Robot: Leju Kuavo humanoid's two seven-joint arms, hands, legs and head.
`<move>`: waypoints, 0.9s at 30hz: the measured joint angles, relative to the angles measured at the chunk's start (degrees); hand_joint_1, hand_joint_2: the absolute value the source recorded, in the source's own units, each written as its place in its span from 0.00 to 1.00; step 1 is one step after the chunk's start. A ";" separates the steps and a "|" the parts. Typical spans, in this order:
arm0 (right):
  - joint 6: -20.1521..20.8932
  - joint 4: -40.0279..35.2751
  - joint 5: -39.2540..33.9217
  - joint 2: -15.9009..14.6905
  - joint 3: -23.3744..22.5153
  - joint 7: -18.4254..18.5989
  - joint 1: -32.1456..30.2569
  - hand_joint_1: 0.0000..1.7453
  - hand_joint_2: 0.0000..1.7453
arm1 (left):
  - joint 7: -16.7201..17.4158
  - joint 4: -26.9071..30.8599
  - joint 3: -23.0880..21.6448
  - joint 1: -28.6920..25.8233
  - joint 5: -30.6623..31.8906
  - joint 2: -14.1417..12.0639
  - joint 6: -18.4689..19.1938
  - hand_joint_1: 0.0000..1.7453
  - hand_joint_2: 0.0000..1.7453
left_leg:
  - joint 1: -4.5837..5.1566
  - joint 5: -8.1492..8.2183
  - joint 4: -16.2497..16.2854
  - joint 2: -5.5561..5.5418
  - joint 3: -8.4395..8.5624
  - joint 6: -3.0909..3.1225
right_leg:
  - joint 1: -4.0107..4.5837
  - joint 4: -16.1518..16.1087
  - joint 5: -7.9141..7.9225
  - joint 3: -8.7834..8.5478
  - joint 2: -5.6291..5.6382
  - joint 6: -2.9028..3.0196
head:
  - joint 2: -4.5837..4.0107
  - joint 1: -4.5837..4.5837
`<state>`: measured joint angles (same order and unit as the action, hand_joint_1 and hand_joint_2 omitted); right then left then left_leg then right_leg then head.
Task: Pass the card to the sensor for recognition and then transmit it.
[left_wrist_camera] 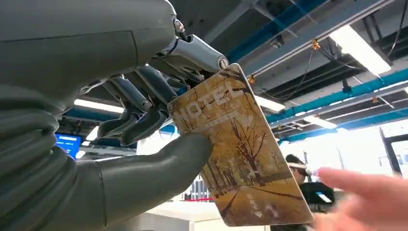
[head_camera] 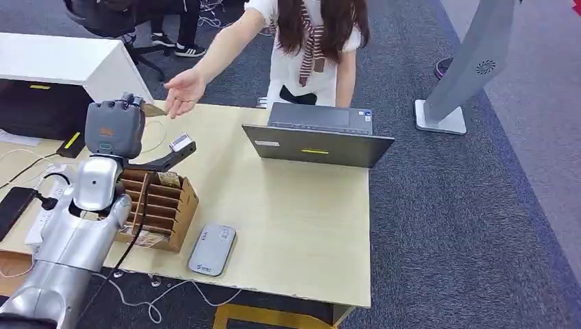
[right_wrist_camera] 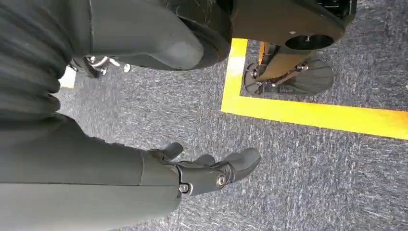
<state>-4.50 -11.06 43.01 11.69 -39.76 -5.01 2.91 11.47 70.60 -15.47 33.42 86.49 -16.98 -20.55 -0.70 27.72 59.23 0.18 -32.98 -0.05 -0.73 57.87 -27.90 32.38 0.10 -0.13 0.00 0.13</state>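
A: Gold-brown card (head_camera: pixel 153 108) sits in the left hand (head_camera: pixel 115 129), raised beyond the cardboard rack (head_camera: pixel 159 203). Person's hand (head_camera: pixel 182 92) reaches in, just beside the card. Grey sensor (head_camera: pixel 212 249) lies on the table (head_camera: pixel 294 233), near side of the rack.

B: Left wrist?

A: Left hand (left_wrist_camera: pixel 144 110) pinches the card (left_wrist_camera: pixel 243 154) at one short end, thumb on one face, fingers (left_wrist_camera: pixel 137 103) on the other. The far end hangs free, person's fingers (left_wrist_camera: pixel 370 192) almost at it.

B: Handling?

A: Looks thin, stiff, light, glossy, so probably slippery. Receiver should take the free end, face and back.

B: Right wrist?

A: Right hand (right_wrist_camera: pixel 211 173) hangs over carpet, fingers loosely curled but apart, holding nothing.
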 joint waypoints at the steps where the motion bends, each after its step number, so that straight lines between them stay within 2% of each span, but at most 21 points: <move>1: 0.00 0.00 0.00 0.00 0.00 0.00 0.00 0.00 1.00 | 0.00 -0.37 0.00 0.06 0.00 0.00 0.00 1.00 1.00 | 0.00 0.00 0.00 0.00 0.00 0.00 | 0.00 0.00 0.00 0.00 0.00 0.00 | 0.00 0.00; 19: -0.68 0.07 0.13 0.02 0.00 0.39 0.03 0.00 1.00 | -0.02 -3.10 0.00 0.47 0.00 -0.04 -0.35 1.00 1.00 | 0.00 0.00 0.00 0.01 -0.01 0.00 | 0.00 0.00 0.00 0.00 0.00 0.00 | 0.00 0.00; 20: -0.66 0.07 0.20 0.02 0.00 0.37 0.03 0.00 1.00 | -0.13 -3.12 0.00 0.47 0.00 -0.02 -0.33 0.56 1.00 | 0.00 0.00 0.00 0.03 -0.01 0.00 | 0.00 0.00 0.00 0.01 0.02 0.00 | 0.00 0.00; 21: -0.61 0.07 0.26 0.02 0.00 0.37 0.03 0.00 1.00 | -0.15 -3.17 0.00 0.47 0.00 0.02 -0.33 0.00 1.00 | 0.00 0.01 0.00 0.05 -0.01 -0.01 | 0.00 0.00 0.00 0.01 0.04 0.00 | 0.00 0.00; 27: -0.70 0.07 0.92 0.02 0.00 0.28 0.04 0.00 1.00 | 0.00 -3.17 0.00 0.20 -0.02 0.57 -0.70 0.00 1.00 | 0.00 0.01 0.00 0.01 -0.02 -0.01 | 0.00 0.00 0.00 0.03 0.03 0.00 | 0.00 0.00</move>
<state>-5.20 -10.99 43.93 11.72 -39.76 -4.72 2.95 11.47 67.43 -15.47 33.63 86.47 -16.42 -21.24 -0.70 27.73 59.23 0.20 -33.00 -0.06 -0.73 57.87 -27.91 32.41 0.13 -0.13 0.00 0.13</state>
